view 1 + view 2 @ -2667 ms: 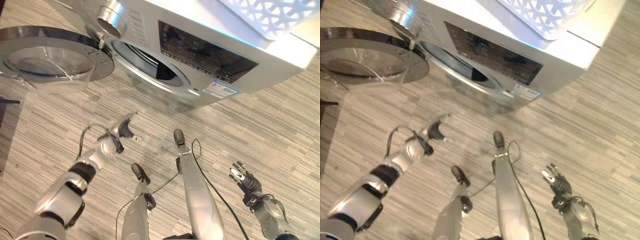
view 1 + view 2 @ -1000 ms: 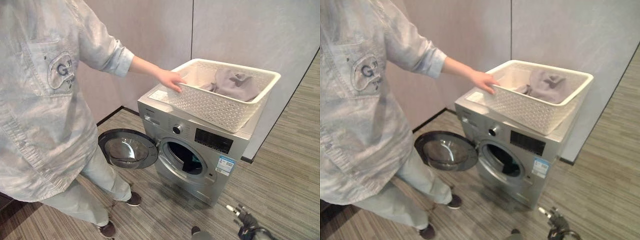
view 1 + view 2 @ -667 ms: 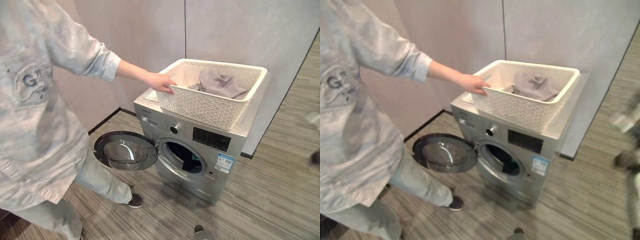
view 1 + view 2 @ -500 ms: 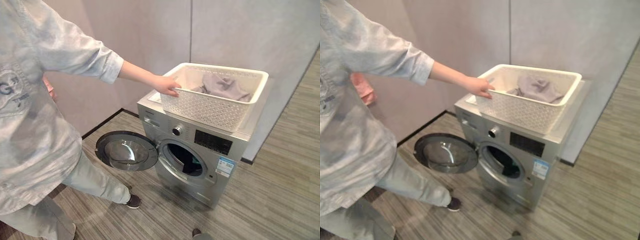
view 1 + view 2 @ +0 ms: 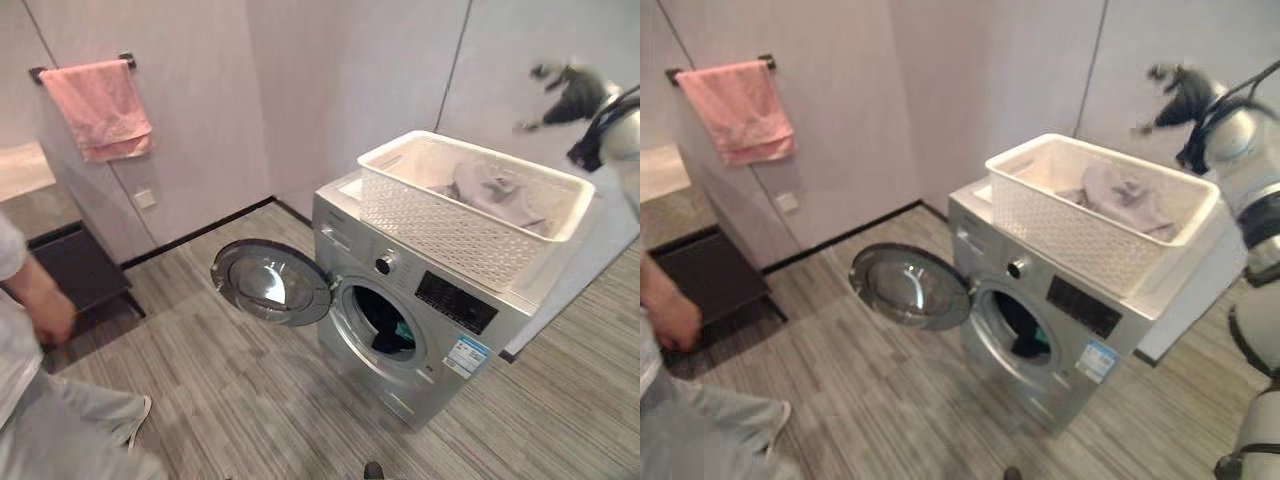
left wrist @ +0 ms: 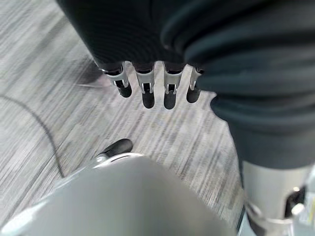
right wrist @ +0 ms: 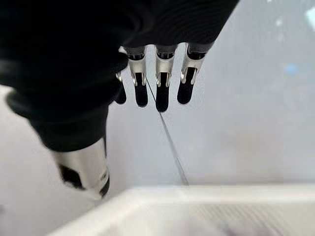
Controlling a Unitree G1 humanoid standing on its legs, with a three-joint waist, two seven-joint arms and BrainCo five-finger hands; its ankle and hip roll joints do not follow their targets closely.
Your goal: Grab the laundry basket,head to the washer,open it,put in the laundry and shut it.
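While above basket [image 5: 1095,215], right hand [image 5: 1178,92] open.

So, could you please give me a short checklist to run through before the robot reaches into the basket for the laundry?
1. Washer door open: ok.
2. White laundry basket resting on the washer: ok.
3. Grey laundry in the basket: ok.
4. Right hand free, fingers straight, above the basket: ok.
5. Left hand free, fingers straight, low over the floor: ok.
6. Person clear of the washer: ok, standing off to the left.
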